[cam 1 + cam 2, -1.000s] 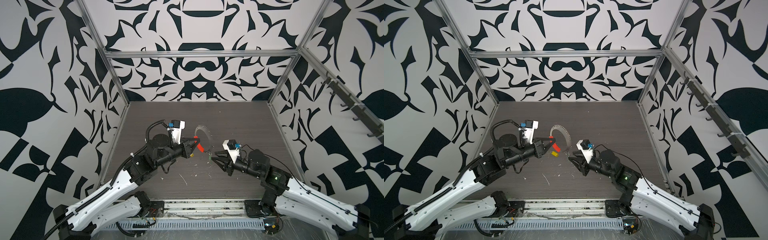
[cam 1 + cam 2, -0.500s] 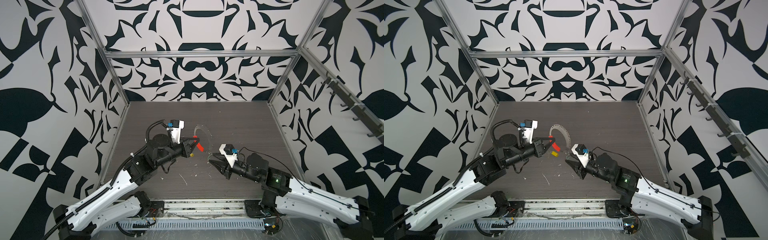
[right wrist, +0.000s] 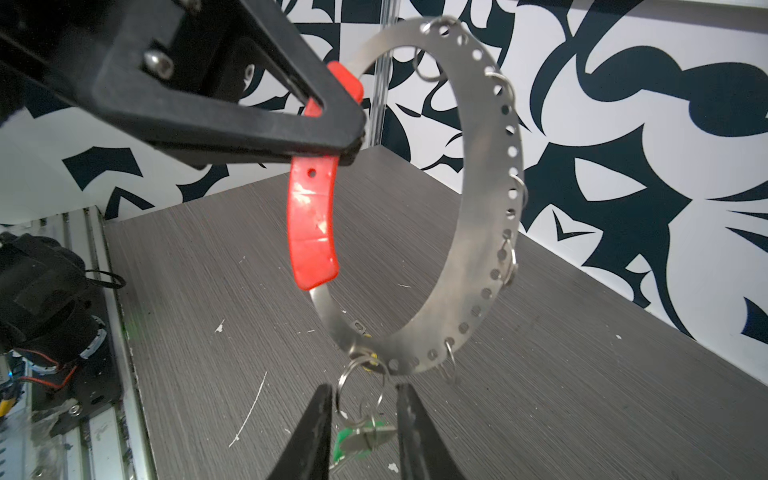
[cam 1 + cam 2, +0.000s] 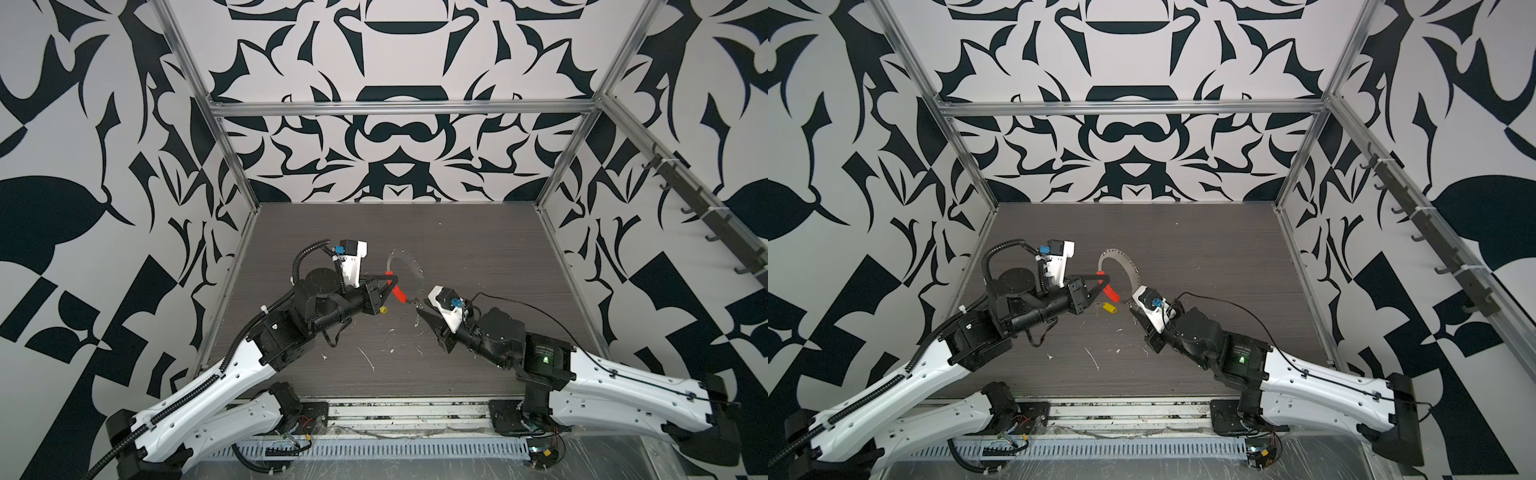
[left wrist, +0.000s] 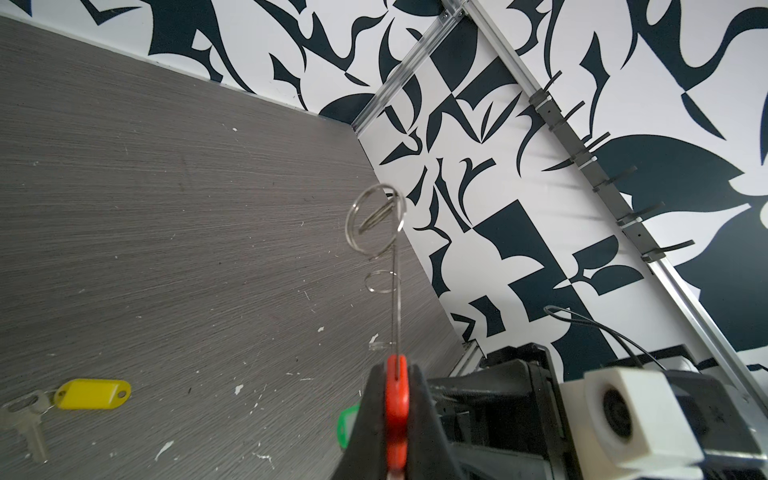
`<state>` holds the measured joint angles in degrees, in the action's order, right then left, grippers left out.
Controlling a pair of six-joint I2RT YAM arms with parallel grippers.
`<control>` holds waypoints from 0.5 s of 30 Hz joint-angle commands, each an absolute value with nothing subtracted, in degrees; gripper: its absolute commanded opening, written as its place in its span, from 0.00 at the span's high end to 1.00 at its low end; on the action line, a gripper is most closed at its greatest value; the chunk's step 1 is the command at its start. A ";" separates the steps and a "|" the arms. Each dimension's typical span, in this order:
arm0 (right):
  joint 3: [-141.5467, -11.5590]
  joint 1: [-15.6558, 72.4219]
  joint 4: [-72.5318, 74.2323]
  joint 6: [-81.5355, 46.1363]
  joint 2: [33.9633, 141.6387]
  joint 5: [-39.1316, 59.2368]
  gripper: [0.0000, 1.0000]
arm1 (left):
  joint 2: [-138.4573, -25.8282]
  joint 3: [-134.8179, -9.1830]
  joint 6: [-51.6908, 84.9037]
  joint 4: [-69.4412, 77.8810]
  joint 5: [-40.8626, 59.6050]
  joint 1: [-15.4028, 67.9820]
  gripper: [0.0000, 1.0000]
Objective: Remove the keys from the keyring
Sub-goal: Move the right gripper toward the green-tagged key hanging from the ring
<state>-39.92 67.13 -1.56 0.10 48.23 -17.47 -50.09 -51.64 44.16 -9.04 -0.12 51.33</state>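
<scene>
The keyring (image 3: 486,174) is clamped by the left gripper (image 4: 392,277) at its red sleeve (image 3: 313,224) — its green-tagged key (image 3: 357,442) flanked, seemingly untouched, by the right gripper's (image 3: 363,390) parted jaws; the yellow-tagged key (image 5: 93,394) lies on the table (image 5: 166,208).

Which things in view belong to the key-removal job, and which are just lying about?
Job: keyring, clamped at its red sleeve by the left gripper; green-tagged key hanging from it inside the open right gripper; yellow-tagged key, off the ring, on the table.
Lying about: white scraps on the table; hook rail.
</scene>
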 commanded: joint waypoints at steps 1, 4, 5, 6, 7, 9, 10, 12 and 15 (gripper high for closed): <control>-43.06 67.48 -1.19 0.97 48.73 -20.28 0.73 | -49.17 -54.30 44.74 -9.22 -0.79 51.22 1.00; -43.22 67.55 -1.25 0.88 49.13 -20.16 0.76 | -49.04 -54.40 44.81 -9.31 -0.77 51.24 1.00; -43.22 67.55 -1.15 0.88 49.15 -19.89 0.77 | -49.02 -54.38 44.78 -9.32 -0.70 51.24 1.00; -43.15 67.49 -0.99 0.80 49.22 -19.73 0.79 | -48.95 -54.42 44.82 -9.32 -0.70 51.24 1.00; -43.24 67.50 -0.91 0.87 49.31 -19.49 0.80 | -48.95 -54.40 44.82 -9.32 -0.68 51.24 1.00; -43.48 67.51 -0.90 0.97 49.48 -19.27 0.82 | -48.95 -54.48 44.96 -9.25 -0.45 51.24 1.00; -43.58 67.52 -0.83 1.06 49.53 -19.48 0.83 | -48.96 -54.45 45.02 -9.23 -0.35 51.20 1.00; -43.75 67.51 -0.79 1.22 49.62 -20.04 0.84 | -49.04 -54.57 45.13 -9.23 -0.09 51.20 1.00; -43.69 67.49 -0.55 1.36 49.07 -21.12 0.89 | -48.96 -54.52 45.18 -9.32 -0.09 51.24 1.00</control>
